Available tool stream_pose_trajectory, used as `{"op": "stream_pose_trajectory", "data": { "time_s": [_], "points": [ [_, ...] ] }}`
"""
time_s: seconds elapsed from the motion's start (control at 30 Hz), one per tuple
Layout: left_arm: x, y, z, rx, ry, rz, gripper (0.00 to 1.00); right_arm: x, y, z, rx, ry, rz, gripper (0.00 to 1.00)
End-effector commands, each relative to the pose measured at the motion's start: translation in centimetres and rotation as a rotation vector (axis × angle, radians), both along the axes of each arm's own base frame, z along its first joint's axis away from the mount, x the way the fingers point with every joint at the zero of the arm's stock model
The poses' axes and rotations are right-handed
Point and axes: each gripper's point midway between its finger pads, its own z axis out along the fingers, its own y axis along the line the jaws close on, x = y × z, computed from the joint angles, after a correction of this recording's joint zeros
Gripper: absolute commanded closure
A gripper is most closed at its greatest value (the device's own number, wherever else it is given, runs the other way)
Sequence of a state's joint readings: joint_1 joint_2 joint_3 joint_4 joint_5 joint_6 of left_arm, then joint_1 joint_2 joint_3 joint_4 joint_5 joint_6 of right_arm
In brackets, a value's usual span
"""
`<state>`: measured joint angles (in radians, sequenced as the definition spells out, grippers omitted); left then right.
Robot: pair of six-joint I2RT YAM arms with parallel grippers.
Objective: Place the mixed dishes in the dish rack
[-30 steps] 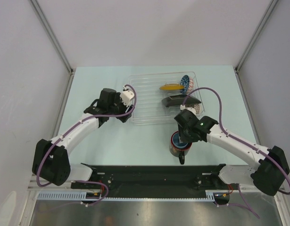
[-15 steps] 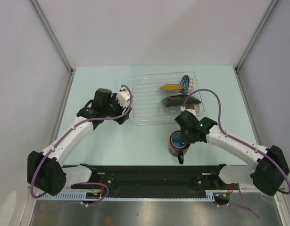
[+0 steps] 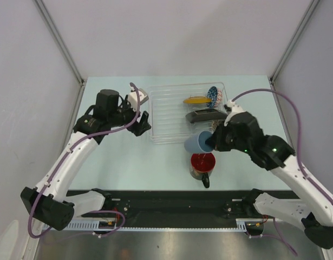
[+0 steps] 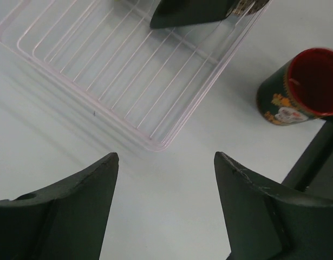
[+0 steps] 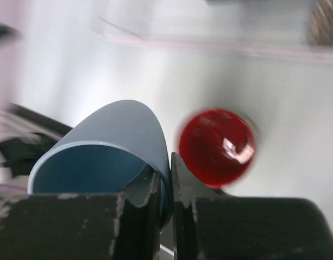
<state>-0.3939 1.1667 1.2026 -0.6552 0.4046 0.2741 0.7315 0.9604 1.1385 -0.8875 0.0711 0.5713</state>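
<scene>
The clear dish rack (image 3: 169,116) holds the small yellow plate (image 3: 196,100), the blue-white patterned bowl (image 3: 213,95) and the black square plate (image 3: 207,115) at its right end. My right gripper (image 3: 209,142) is shut on the rim of the light blue cup (image 3: 196,143) and holds it tilted in the air, off the rack's near right corner. The wrist view shows one finger inside the cup (image 5: 101,157) and one outside. The dark red-lined mug (image 3: 202,164) stands on the table below it. My left gripper (image 3: 142,126) is open and empty beside the rack's left end. The speckled bowl is mostly hidden.
The left wrist view shows the rack's ribbed floor (image 4: 128,65), the black plate's edge (image 4: 193,12) and the mug (image 4: 304,86) beside the black rail (image 4: 318,162). That rail runs along the table's near edge (image 3: 171,197). Grey walls close in the table.
My right gripper has lifted the light blue cup out of the mug and carried it up toward the rack. My left arm has risen beside the rack's left end.
</scene>
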Motion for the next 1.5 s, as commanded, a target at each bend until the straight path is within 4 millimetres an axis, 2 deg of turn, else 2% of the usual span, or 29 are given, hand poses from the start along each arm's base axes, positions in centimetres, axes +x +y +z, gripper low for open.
{"op": "stream_pose_trajectory", "data": {
  "time_s": [0.0,0.07,0.1,0.13,0.17,0.2,0.23,0.27,0.3,0.33,0.4,0.43,0.53,0.57,0.6,0.7,0.87,1.03,1.1,1.13,1.3,1.43,1.47],
  "points": [
    [-2.4,-1.6,7.3,-0.177,0.009,-0.060,0.22,-0.3,2.9,10.9,0.357,-0.222,0.124,1.00],
    [-3.4,-2.1,9.4,-0.240,0.054,-0.068,0.16,0.0,4.2,13.4,0.453,-0.274,0.165,1.00],
    [-4.4,-2.6,12.3,-0.302,0.036,-0.117,0.15,0.2,4.7,13.9,0.481,-0.275,0.180,1.00],
    [-5.0,-2.8,13.8,-0.356,0.054,-0.123,0.13,-0.2,5.6,14.4,0.528,-0.247,0.217,1.00],
    [-5.4,-2.6,15.3,-0.415,0.069,-0.117,0.09,0.7,6.6,14.8,0.560,-0.249,0.235,1.00],
    [-6.6,-3.4,17.8,-0.495,0.053,-0.215,0.06,0.7,7.2,15.1,0.587,-0.234,0.256,1.00],
    [-7.5,-3.7,19.1,-0.581,0.119,-0.219,0.01,0.3,8.0,15.4,0.629,-0.202,0.288,1.00],
    [-8.5,-3.4,20.6,-0.638,0.109,-0.245,0.00,0.9,9.0,16.0,0.666,-0.204,0.309,1.00],
    [-8.1,-3.8,21.6,-0.695,0.064,-0.285,0.00,1.0,9.5,16.4,0.691,-0.201,0.329,1.00],
    [-9.2,-4.1,22.1,-0.762,0.168,-0.298,0.00,0.7,10.1,17.5,0.744,-0.199,0.359,1.00],
    [-9.2,-4.5,22.2,-0.806,0.249,-0.311,0.00,1.2,10.9,17.7,0.774,-0.184,0.378,1.00],
    [-9.1,-4.6,22.0,-0.813,0.271,-0.311,0.00,1.2,11.2,18.5,0.813,-0.181,0.383,1.00],
    [-8.9,-4.6,21.0,-0.824,0.309,-0.306,0.00,1.5,12.0,19.4,0.867,-0.177,0.416,1.00],
    [-8.8,-4.7,20.0,-0.831,0.347,-0.303,0.00,1.6,12.3,19.6,0.892,-0.154,0.413,1.00],
    [-9.3,-4.7,20.5,-0.848,0.331,-0.321,0.00,1.9,12.7,19.3,0.897,-0.134,0.420,1.00],
    [-8.9,-4.5,19.5,-0.841,0.314,-0.314,0.00,1.4,13.4,19.8,0.942,-0.103,0.471,1.00],
    [-8.4,-4.2,19.0,-0.857,0.291,-0.312,0.00,2.2,14.3,18.8,0.949,-0.052,0.478,1.00],
    [-8.9,-4.1,19.4,-0.906,0.332,-0.307,0.00,3.1,15.0,18.6,0.970,-0.044,0.471,1.00],
    [-9.0,-4.1,19.3,-0.920,0.372,-0.283,0.00,3.8,15.2,19.1,0.993,-0.085,0.457,1.00],
    [-9.2,-4.0,19.4,-0.922,0.368,-0.286,0.00,4.4,15.6,18.8,1.008,-0.061,0.443,1.00],
    [-9.3,-3.6,19.6,-0.925,0.347,-0.279,0.00,4.4,17.2,18.8,1.096,-0.033,0.463,1.00],
    [-9.3,-3.5,20.1,-0.935,0.312,-0.283,0.01,4.5,18.5,17.7,1.122,0.023,0.455,1.00],
    [-9.3,-3.5,20.1,-0.937,0.315,-0.282,0.06,4.3,18.7,17.9,1.133,0.014,0.463,1.00]
  ]
}}
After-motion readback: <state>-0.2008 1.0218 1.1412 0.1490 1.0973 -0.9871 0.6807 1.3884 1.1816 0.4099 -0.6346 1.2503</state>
